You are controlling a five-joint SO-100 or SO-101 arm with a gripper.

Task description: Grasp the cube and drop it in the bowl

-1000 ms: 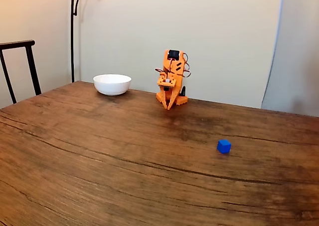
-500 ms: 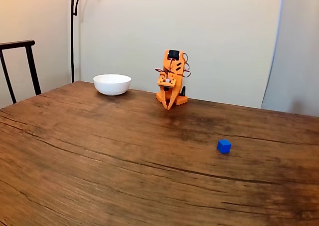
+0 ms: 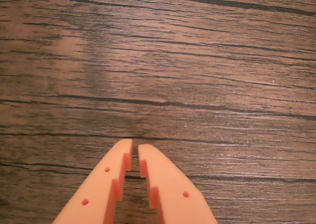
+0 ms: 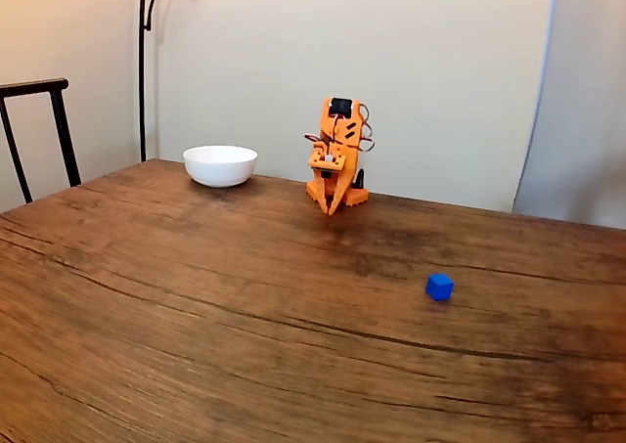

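A small bright-blue cube [image 4: 439, 287] lies alone on the wooden table, right of centre in the fixed view. A white bowl [image 4: 220, 165] stands at the table's far edge, left of the orange arm. The arm is folded over its base at the back, its gripper [image 4: 332, 207] pointing down at the tabletop, well away from both the cube and the bowl. In the wrist view the two orange fingers come up from the bottom edge, and the gripper [image 3: 135, 146] is shut with only a thin slit between the tips and nothing held, bare wood beneath.
A dark chair back [image 4: 37, 130] stands off the table's left side and a lamp pole [image 4: 143, 62] rises behind the bowl. The wide wooden table [image 4: 196, 316] stretches toward the camera, with a wall close behind the arm.
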